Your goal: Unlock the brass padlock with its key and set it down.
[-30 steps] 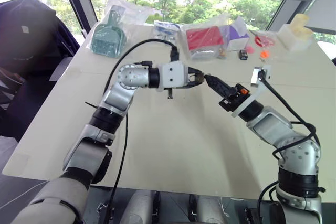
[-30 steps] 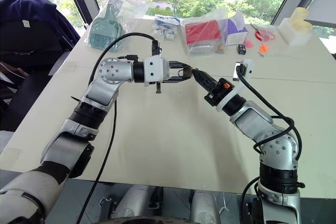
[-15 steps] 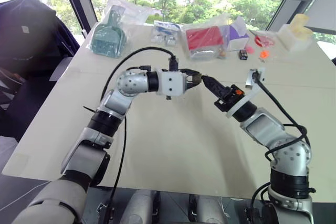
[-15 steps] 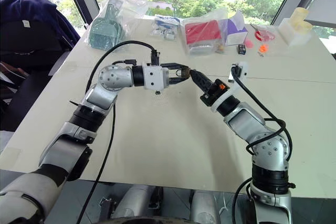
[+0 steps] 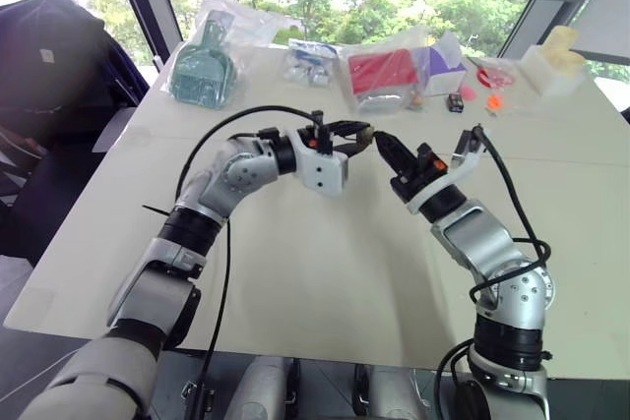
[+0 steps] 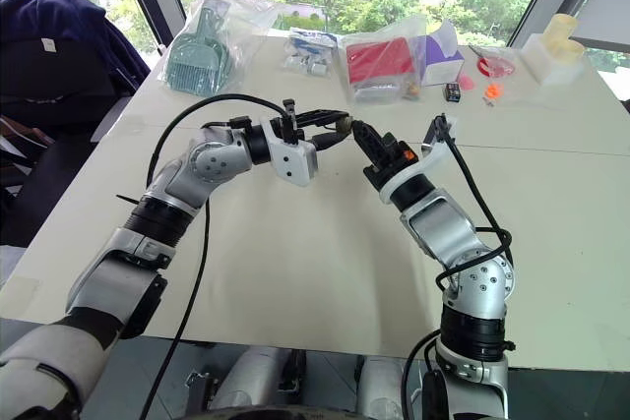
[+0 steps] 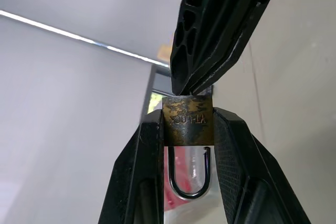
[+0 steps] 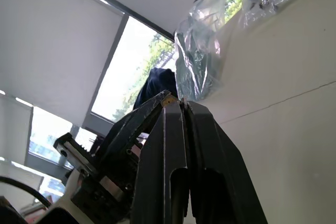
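Two grippers meet tip to tip above the middle of the pale surface, well clear of it. The left gripper is pinching the brass padlock between its two black fingers; in the left wrist view the dull, worn body sits clamped near the fingertips, stamped lettering facing the camera (it reads upside down there), and the dark shackle hangs toward the wrist with one leg free of the body, so the shackle stands open. The right gripper comes in from the opposite side, its fingers pressed together, and their tips touch the end of the padlock body that faces away from the shackle. Whether a key sits between those tips cannot be told.

Along the far edge of the surface lie several packaged items, well apart from the grippers: a teal brush-like thing in a clear bag, a small bag of metal parts, a red item in a plastic bag, a purple-and-white box, a small black cube, some orange and red bits and a pale yellowish object at the far right corner. A dark garment is draped over a chair off the left side.
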Controlling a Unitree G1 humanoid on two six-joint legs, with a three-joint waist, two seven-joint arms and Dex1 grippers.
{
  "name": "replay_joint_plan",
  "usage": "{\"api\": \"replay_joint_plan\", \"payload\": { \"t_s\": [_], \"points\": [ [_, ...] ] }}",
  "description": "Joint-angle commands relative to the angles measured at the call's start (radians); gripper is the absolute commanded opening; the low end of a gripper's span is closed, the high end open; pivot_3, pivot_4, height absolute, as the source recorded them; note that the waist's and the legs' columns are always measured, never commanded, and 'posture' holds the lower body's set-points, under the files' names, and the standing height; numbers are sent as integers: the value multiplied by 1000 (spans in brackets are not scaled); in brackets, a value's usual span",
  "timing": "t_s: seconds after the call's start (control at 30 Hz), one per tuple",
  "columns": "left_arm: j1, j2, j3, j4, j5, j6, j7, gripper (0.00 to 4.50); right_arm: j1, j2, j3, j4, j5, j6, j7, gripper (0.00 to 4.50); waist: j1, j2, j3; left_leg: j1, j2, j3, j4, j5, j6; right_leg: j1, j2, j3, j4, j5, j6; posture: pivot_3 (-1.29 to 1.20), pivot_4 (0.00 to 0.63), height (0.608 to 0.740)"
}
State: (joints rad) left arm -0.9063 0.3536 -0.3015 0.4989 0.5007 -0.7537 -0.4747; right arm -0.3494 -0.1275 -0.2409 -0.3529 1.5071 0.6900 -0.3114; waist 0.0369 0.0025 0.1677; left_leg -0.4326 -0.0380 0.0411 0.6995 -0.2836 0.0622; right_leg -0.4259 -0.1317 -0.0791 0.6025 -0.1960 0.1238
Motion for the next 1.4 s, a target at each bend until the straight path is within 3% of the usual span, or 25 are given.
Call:
{"api": "replay_joint_plan", "payload": {
  "t_s": [0.03, 0.1, 0.2, 0.23, 0.3, 0.47, 0.6, 1.2, 1.3, 1.4],
  "points": [
    [-74, 5, 23, -57, 41, -86, 139, 698, 14, 17, -26, 51, 40, -31, -116, 54, 0, 0, 0, 0, 0, 0, 0, 0, 0, 0, 0, 0, 0, 0, 0, 0, 150, 737],
    [-79, -2, 15, -27, 10, -75, 115, 698, 11, 17, -12, 42, 45, -36, -123, 54, -1, 0, 0, 0, 0, 0, 0, 0, 0, 0, 0, 0, 2, 0, 0, 0, 150, 737],
    [-85, -15, -4, 41, -143, -10, -68, 698, 14, -74, 37, -19, -93, -10, 5, 54, 1, 0, 0, 1, 0, 2, 0, 0, 0, 0, -1, 0, 6, 0, 0, 0, 150, 737],
    [-97, -13, -5, 65, -167, -2, -103, 698, 14, -113, 50, -29, -136, -3, 54, 292, 1, 0, 0, 1, 0, 3, 0, 0, 0, -1, -1, 0, 6, 0, 0, 0, 150, 737],
    [-125, -9, 0, 107, -212, 21, -166, 698, 19, -196, 51, -16, -213, 1, 126, 897, -1, 0, 0, 1, 0, 3, 0, 0, 0, -1, -1, 0, 6, 0, 0, 0, 150, 737],
    [-173, -10, -6, 167, -276, 38, -253, 698, 36, -342, 26, 6, -304, 5, 328, 3436, -2, 0, 0, 2, 1, 5, 0, 0, 0, -2, -1, 0, 6, -1, 0, 0, 150, 737],
    [-180, -12, -11, 181, -281, 18, -261, 698, 18, -373, -7, 4, -278, 11, 428, 3436, -5, 0, 0, 2, 1, 5, 0, 0, 0, -2, -1, 1, 6, -1, 0, 0, 150, 737],
    [-144, -47, -30, 116, -308, -29, -296, 698, -71, -318, 35, 46, -314, 72, 552, 3436, -1, 0, 0, 3, 1, 5, 0, 0, 0, -1, -2, 0, 6, 0, 0, 0, 150, 737],
    [-137, -49, -32, 102, -312, -27, -298, 698, -81, -308, 31, 61, -324, 71, 558, 2624, 0, 0, 0, 3, 1, 5, 0, 0, 0, -1, -2, 1, 6, 0, 0, 0, 150, 737],
    [-133, -49, -29, 95, -314, -21, -301, 698, -80, -302, 29, 61, -325, 81, 562, 1037, 1, 0, 0, 3, 1, 5, 0, 0, 0, -1, -2, 1, 6, 0, 0, 0, 150, 737]
  ]
}}
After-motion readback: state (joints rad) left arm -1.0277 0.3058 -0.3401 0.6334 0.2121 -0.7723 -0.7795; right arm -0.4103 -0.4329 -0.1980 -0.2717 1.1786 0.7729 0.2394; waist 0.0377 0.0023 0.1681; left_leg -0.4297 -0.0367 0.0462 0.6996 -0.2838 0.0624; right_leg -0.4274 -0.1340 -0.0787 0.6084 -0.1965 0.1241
